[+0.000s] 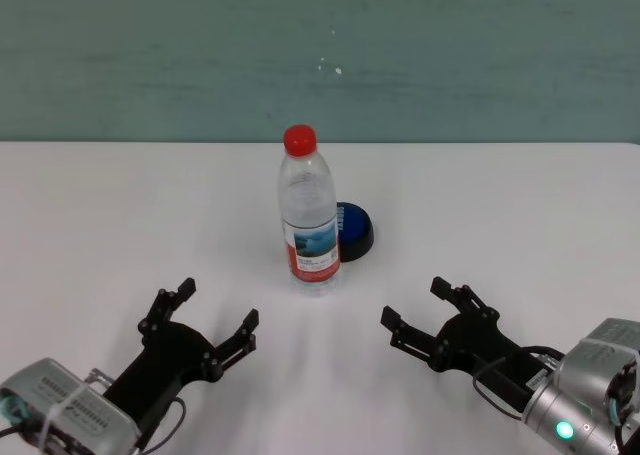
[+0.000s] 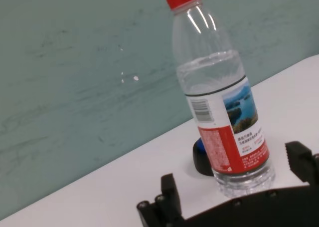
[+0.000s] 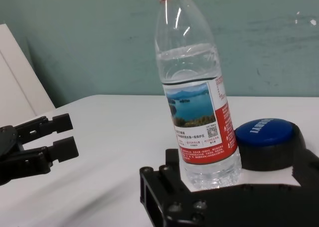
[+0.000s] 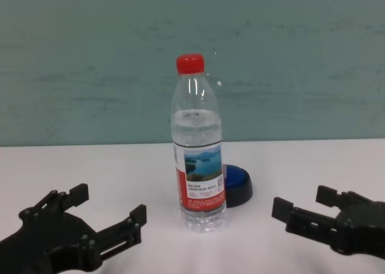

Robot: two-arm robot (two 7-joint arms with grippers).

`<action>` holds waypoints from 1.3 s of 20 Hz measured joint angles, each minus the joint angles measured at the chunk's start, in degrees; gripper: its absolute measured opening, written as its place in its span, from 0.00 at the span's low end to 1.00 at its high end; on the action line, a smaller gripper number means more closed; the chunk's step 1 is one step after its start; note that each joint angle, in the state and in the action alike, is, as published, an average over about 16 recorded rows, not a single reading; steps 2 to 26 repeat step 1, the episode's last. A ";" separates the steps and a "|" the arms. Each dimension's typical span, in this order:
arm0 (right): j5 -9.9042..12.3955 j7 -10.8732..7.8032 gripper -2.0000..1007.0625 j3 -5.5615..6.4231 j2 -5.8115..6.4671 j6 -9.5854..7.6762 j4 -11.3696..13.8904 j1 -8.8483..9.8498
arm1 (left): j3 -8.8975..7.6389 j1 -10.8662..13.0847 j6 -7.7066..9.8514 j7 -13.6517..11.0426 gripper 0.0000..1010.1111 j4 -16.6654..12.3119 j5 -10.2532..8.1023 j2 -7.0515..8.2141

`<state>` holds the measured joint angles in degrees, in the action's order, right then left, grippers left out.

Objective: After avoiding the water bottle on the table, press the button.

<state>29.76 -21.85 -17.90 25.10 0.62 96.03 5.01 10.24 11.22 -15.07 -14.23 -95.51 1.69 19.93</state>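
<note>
The water bottle (image 1: 308,215) stands upright at the middle of the white table (image 1: 100,215), clear with a red cap and a red-and-white lake label; it also shows as the bottle (image 4: 198,165), (image 2: 222,107), (image 3: 197,97). Just behind it and to its right sits the button (image 1: 354,229), blue-domed on a black base, partly hidden by the bottle (image 4: 239,185), (image 3: 269,142), (image 2: 201,158). My left gripper (image 1: 214,318) rests open near the front left. My right gripper (image 1: 425,306) rests open at the front right, short of the bottle and button.
A teal wall (image 1: 320,55) rises behind the table's far edge. In the right wrist view, the left gripper (image 3: 60,137) shows farther off. White tabletop stretches to both sides of the bottle.
</note>
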 joint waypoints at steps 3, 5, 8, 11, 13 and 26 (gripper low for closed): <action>0.01 0.00 1.00 0.00 0.00 0.00 0.00 0.00 | 0.00 0.00 0.00 0.00 0.99 0.00 0.00 0.00; 0.01 0.00 1.00 0.00 0.00 0.00 0.00 0.00 | 0.00 0.00 0.00 0.00 0.99 0.00 0.00 0.00; 0.01 0.00 1.00 0.00 0.00 0.00 0.00 0.00 | 0.00 0.00 0.00 0.00 0.99 0.00 0.00 0.00; 0.01 0.00 1.00 0.00 0.00 0.00 0.00 0.00 | 0.00 0.00 0.00 0.00 0.99 0.00 0.00 0.00; 0.01 0.00 1.00 0.00 0.00 0.00 0.00 0.00 | 0.00 0.00 0.00 0.00 0.99 0.00 0.00 0.00; 0.01 0.00 1.00 0.00 0.00 0.00 0.00 0.00 | 0.00 0.00 0.00 0.00 0.99 0.00 0.00 0.00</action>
